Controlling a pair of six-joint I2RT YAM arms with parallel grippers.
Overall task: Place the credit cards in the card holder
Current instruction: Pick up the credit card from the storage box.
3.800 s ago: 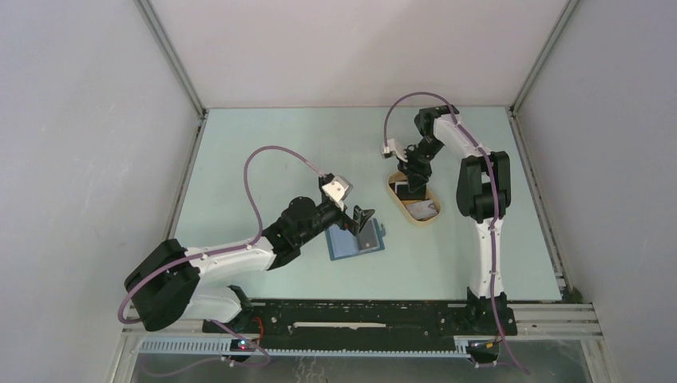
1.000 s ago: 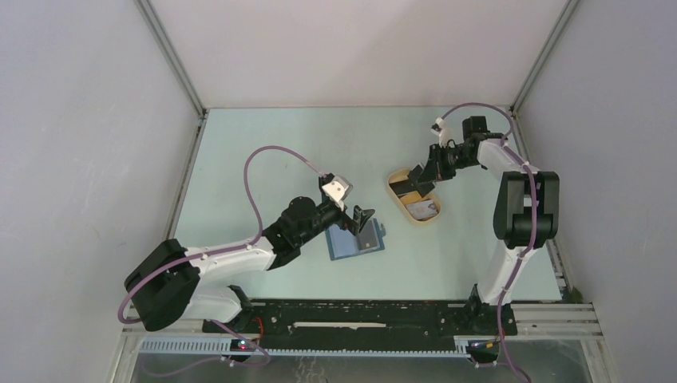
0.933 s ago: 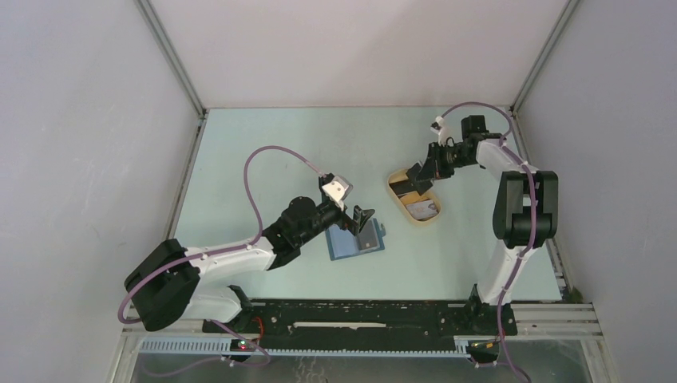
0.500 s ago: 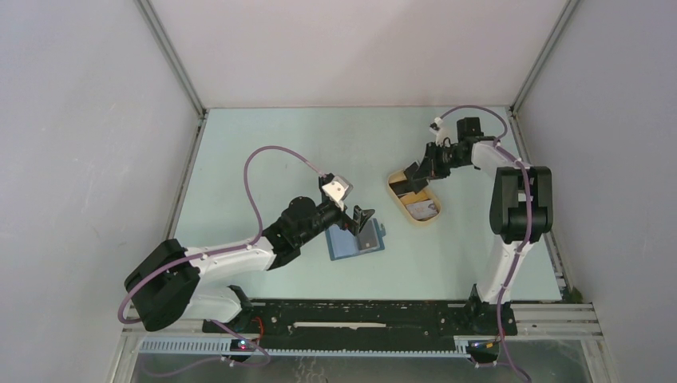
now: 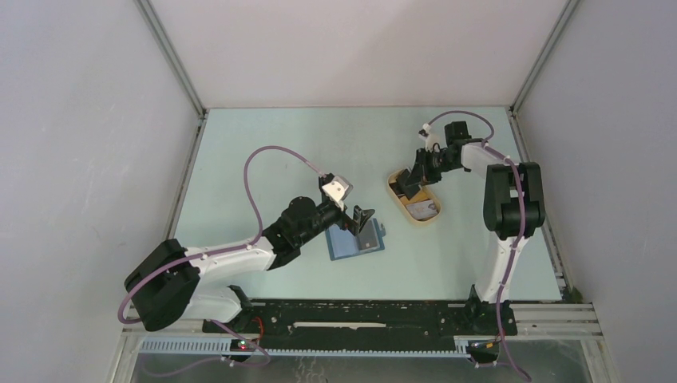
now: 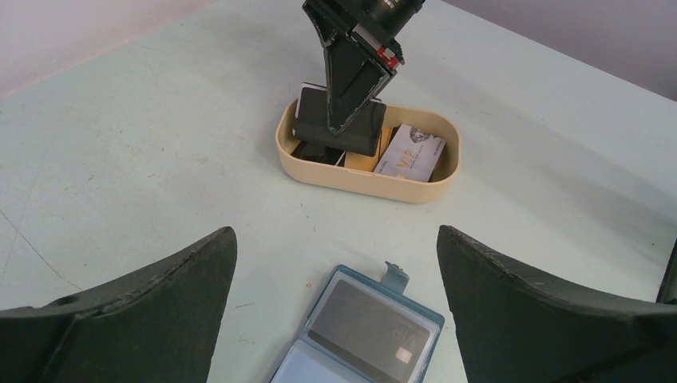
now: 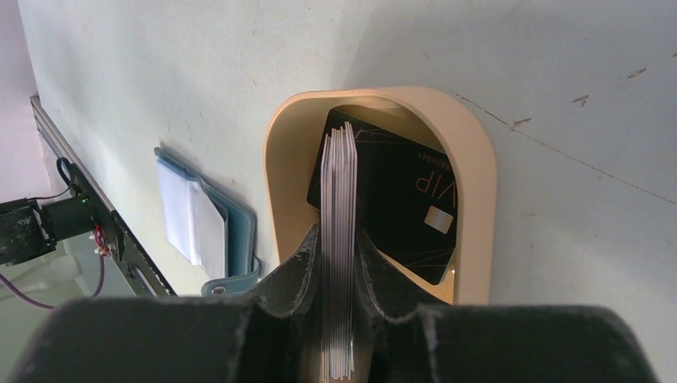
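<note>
Beige plastic forms the oval tray (image 7: 471,159) directly under the right gripper (image 7: 338,247), which is clamped tight on a stack of credit cards (image 7: 338,167) held on edge (several thin ones, seen edge-on in its wrist view). Beneath that stack a black card (image 7: 399,207) lies flat in the tray, and a whitish card (image 6: 409,152) lies in the tray just beside the gripper. The left gripper (image 6: 335,235) is spread wide and holds nothing; the card holder (image 6: 359,335) lies open below it, between its fingers, with a dark card (image 6: 363,323) in one pocket. The tabletop (image 5: 279,152) is pale green and lightly scuffed, closed in by plain grey-white walls (image 5: 359,48).
</note>
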